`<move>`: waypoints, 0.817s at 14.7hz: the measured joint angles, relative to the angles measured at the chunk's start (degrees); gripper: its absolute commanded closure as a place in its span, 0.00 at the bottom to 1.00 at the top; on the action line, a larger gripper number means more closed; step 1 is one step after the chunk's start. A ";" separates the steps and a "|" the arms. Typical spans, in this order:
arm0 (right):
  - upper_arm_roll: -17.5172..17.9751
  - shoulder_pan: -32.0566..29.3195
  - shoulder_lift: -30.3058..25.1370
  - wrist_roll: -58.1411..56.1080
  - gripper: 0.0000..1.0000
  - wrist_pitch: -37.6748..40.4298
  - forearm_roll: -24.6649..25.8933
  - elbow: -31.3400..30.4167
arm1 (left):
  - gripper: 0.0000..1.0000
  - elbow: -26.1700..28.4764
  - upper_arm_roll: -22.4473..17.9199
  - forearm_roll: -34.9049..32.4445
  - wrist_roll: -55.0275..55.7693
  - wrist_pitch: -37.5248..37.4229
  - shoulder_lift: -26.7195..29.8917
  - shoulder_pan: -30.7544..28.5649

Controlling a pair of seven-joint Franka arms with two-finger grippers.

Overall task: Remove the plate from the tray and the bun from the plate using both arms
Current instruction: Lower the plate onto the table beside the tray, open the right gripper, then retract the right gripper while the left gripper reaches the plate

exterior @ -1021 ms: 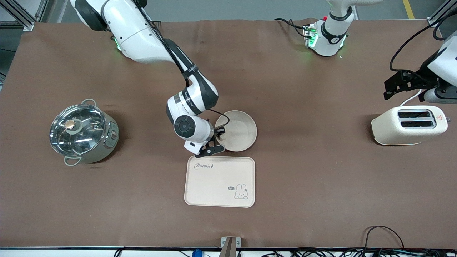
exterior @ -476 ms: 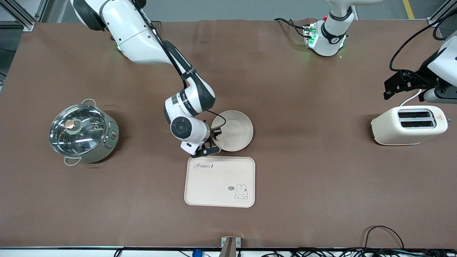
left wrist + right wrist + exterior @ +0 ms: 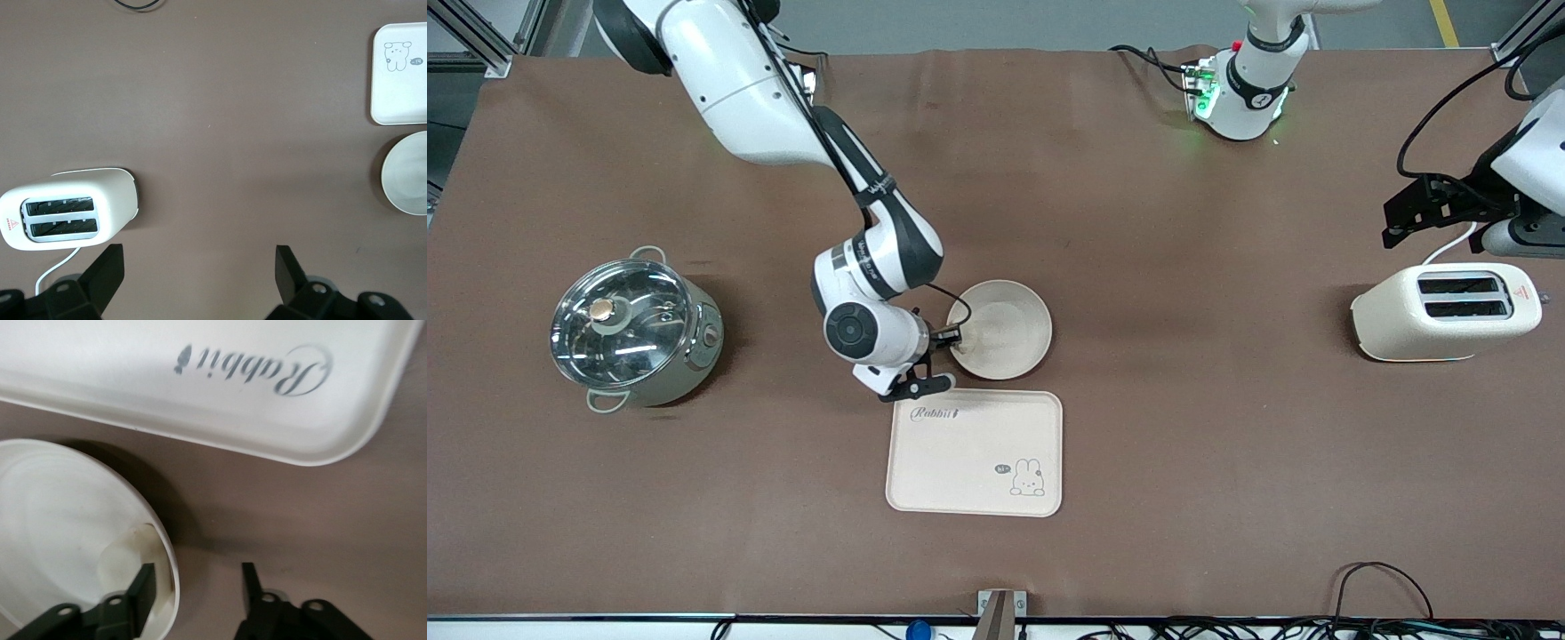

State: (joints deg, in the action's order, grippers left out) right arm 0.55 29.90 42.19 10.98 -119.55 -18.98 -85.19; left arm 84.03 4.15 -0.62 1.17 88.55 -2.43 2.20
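Note:
The plate (image 3: 1005, 329) rests on the brown table, just farther from the front camera than the rabbit tray (image 3: 975, 452). My right gripper (image 3: 951, 341) is low at the plate's rim on the side toward the right arm's end. It is open (image 3: 197, 590), one finger inside the plate (image 3: 67, 520) and one outside, neither pressing the rim. A pale patch (image 3: 127, 550) lies in the plate by the inner finger; I cannot tell what it is. The bun does not show for certain. My left gripper (image 3: 197, 267) waits open, up over the table beside the toaster (image 3: 1445, 311).
A steel pot with a glass lid (image 3: 633, 331) stands toward the right arm's end. The toaster (image 3: 67, 217) has two empty slots and a white cord. The tray's corner (image 3: 320, 447) lies close to the right gripper. Cables run along the table's near edge.
The right arm drew back toward its end of the table, sliding the plate a little that way. Its jaws went from shut on the rim to open.

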 measured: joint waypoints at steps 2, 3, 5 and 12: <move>-0.51 -1.80 -3.24 -0.01 0.00 3.93 0.02 0.87 | 0.00 0.03 0.10 0.02 0.01 0.00 0.00 0.07; -1.44 -2.52 -5.25 -0.01 0.00 5.85 0.05 1.10 | 0.00 0.04 0.56 0.15 0.67 0.00 0.00 0.19; -5.09 -3.24 -9.45 -0.17 0.00 9.90 0.58 1.40 | 0.00 0.15 3.46 0.73 7.44 0.02 -0.14 0.59; -15.43 -3.94 -24.29 -0.30 0.00 18.85 13.21 1.63 | 0.00 2.24 13.93 3.13 50.24 25.25 -16.35 13.57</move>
State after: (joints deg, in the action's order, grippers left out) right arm -14.88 25.95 17.90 10.69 -100.70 -5.77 -83.56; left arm 86.28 18.08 2.50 51.41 113.80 -18.78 15.77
